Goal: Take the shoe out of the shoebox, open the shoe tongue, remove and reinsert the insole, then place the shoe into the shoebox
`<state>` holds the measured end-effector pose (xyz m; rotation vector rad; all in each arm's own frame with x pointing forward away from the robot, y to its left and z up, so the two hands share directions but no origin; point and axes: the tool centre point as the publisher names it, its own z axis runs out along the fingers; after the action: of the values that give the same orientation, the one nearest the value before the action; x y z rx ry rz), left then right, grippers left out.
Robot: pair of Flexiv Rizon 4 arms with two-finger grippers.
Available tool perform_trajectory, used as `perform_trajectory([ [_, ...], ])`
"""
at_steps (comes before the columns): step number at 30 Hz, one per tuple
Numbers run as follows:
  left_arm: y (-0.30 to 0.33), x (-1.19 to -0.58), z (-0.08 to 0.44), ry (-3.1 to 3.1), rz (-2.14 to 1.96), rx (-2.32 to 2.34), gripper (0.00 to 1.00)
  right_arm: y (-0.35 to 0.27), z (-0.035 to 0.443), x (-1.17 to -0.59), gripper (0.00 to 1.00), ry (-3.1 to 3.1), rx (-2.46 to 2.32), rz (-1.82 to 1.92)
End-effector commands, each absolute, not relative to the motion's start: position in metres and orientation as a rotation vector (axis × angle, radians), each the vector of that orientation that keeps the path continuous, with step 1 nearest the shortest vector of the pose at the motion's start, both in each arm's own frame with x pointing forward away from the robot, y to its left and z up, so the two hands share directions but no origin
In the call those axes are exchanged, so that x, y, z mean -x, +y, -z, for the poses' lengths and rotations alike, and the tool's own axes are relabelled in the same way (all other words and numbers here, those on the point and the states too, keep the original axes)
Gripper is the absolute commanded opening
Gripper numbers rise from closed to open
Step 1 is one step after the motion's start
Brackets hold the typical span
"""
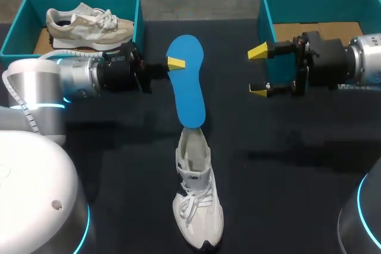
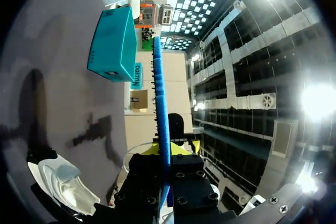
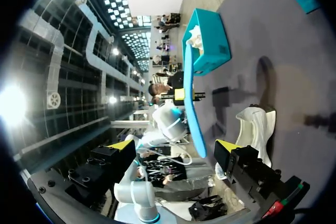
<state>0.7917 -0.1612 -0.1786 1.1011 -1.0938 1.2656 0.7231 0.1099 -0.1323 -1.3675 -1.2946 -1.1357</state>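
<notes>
A blue insole (image 1: 187, 87) hangs above the table, and my left gripper (image 1: 176, 63) is shut on its upper part. In the left wrist view the insole (image 2: 159, 93) shows edge-on, pinched between that gripper's (image 2: 167, 150) fingers. Its lower end meets the opening of a white shoe (image 1: 196, 197) on the black table; I cannot tell if they touch. To the right of the insole my right gripper (image 1: 258, 71) stands open and holds nothing. In the right wrist view the insole (image 3: 193, 98) lies ahead of the open right gripper (image 3: 173, 145), with the white shoe (image 3: 257, 127) beside it.
A teal shoebox (image 1: 18, 28) at the back left holds a beige shoe (image 1: 89, 25). A second teal shoebox (image 1: 268, 4) at the back right shows a bare cardboard floor. My left arm lies just in front of the left box.
</notes>
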Motion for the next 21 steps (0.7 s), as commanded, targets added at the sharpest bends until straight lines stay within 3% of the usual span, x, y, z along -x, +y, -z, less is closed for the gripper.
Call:
perform_trajectory([
  [1, -0.16, -0.79, 0.177, -1.096, -1.264, -1.105, 0.0, 0.108, 0.111, -0.729, 1.0, -1.418, 1.46, 0.988],
  [21, -0.16, -0.79, 0.177, -1.096, -1.264, -1.105, 0.0, 0.143, 0.025, -0.75, 1.0, -1.856, 1.829, 0.331],
])
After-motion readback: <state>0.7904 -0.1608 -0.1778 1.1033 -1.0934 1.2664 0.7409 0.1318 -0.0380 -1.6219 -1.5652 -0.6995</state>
